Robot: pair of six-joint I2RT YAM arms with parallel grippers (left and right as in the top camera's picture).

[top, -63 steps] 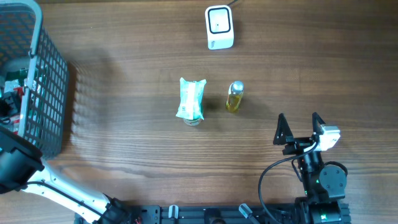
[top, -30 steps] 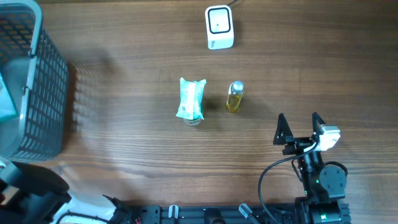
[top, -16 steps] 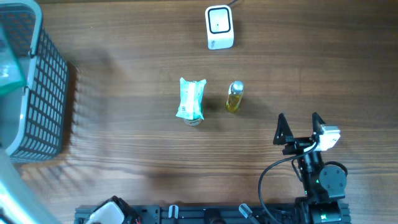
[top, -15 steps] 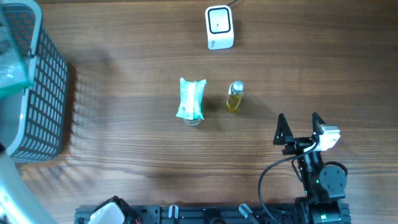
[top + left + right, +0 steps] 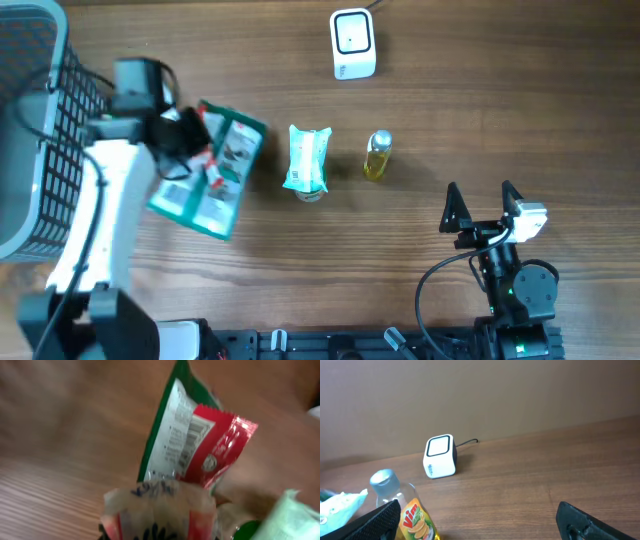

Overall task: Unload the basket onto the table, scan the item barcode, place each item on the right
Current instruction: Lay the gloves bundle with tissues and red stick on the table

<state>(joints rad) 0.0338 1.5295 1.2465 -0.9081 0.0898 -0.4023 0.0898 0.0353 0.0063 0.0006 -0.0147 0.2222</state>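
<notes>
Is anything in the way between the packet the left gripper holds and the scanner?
Nothing visible. The packet in the left gripper has bare table between it and the scanner; the pouch and the bottle lie right of that line.

Well left of and below the scanner (image 5: 352, 43): left gripper (image 5: 187, 135) clamped on a green, red and white packet (image 5: 215, 190), held askew over the wooden table (image 5: 300, 260). Farther left of the scanner, at the frame edge: grey mesh basket (image 5: 35, 170). Just below the scanner, side by side but apart: pale green pouch (image 5: 308, 160), yellow bottle (image 5: 378, 156). Far below-right of the scanner: right gripper (image 5: 481, 205), fingers spread wide.
</notes>
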